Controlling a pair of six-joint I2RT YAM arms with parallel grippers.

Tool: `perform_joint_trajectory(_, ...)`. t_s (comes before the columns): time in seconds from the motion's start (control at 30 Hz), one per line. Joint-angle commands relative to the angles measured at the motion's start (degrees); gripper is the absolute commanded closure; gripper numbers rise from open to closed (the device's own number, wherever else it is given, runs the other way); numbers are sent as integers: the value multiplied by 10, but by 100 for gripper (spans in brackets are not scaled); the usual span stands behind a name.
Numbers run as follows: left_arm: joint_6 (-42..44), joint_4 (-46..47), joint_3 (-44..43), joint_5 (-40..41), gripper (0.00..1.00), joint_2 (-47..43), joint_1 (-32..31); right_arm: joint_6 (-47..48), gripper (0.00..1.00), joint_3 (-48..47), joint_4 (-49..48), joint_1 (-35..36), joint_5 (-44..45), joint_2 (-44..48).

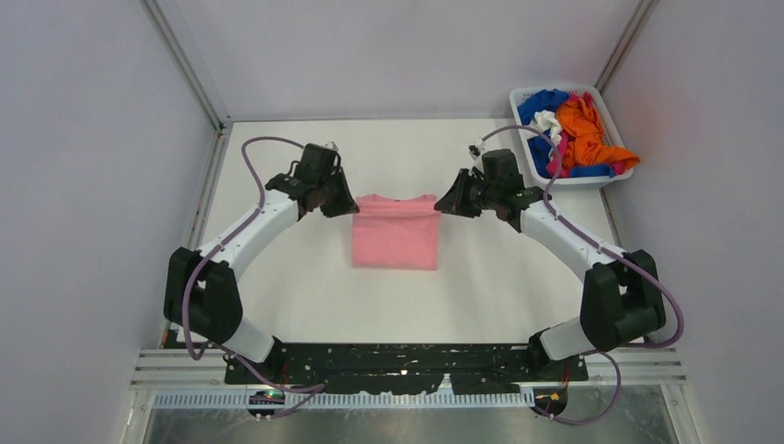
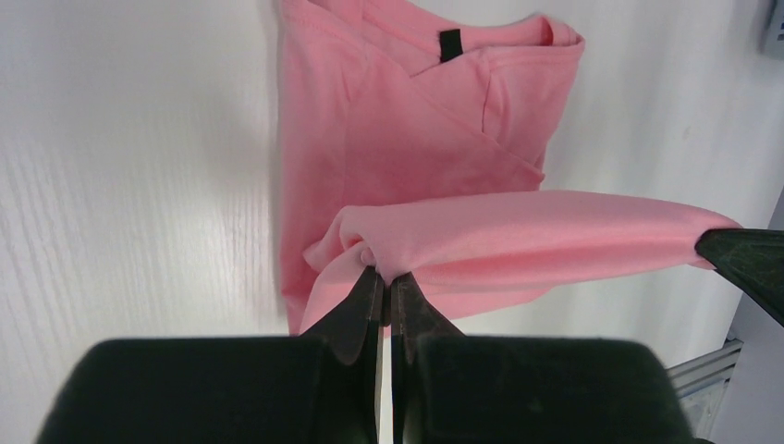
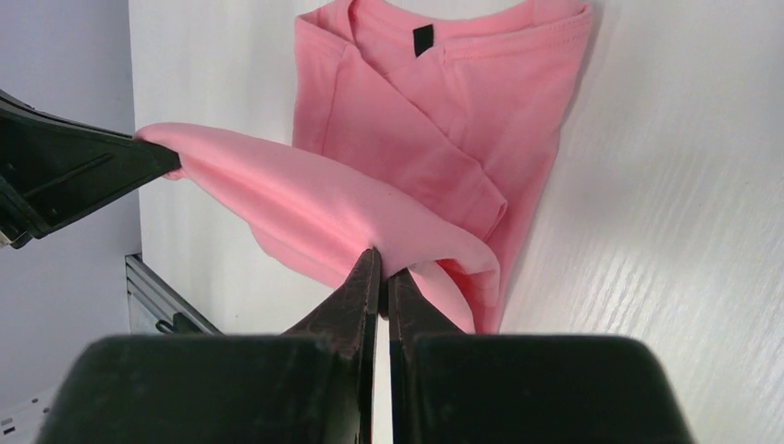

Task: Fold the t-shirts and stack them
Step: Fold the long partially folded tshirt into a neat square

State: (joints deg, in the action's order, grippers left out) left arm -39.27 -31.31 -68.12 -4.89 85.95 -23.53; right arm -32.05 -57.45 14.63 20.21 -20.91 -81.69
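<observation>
At frame centre, a soft light-pink cloth t-shirt [image 1: 395,236] lies part-folded on the white counter [image 1: 296,296], its lifted edge pinched in the closed jaws of the left arm [image 1: 263,217] and right arm [image 1: 559,231], best held taut and lowered level.

Bright, even overhead light washes the white worktop [image 1: 305,296] — shadows beneath the arms [image 1: 250,222] are faint and soft. In the wrist views the shirt [image 2: 407,120] is sharp, while the left hand [image 2: 384,277] and right hand [image 3: 381,259] blur black at the bottom edge, close to the lens.
</observation>
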Motion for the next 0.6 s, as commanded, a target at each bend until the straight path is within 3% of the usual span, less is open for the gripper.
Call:
perform_joint_trajectory(0.0,29,12,-53,-6,100,50,19,18,95,-46,-36,-21,-9,-50)
perform_joint_trajectory(0.57,50,-4,-191,-11,100,242,48,25,95,-125,-93,-49,-9,-216)
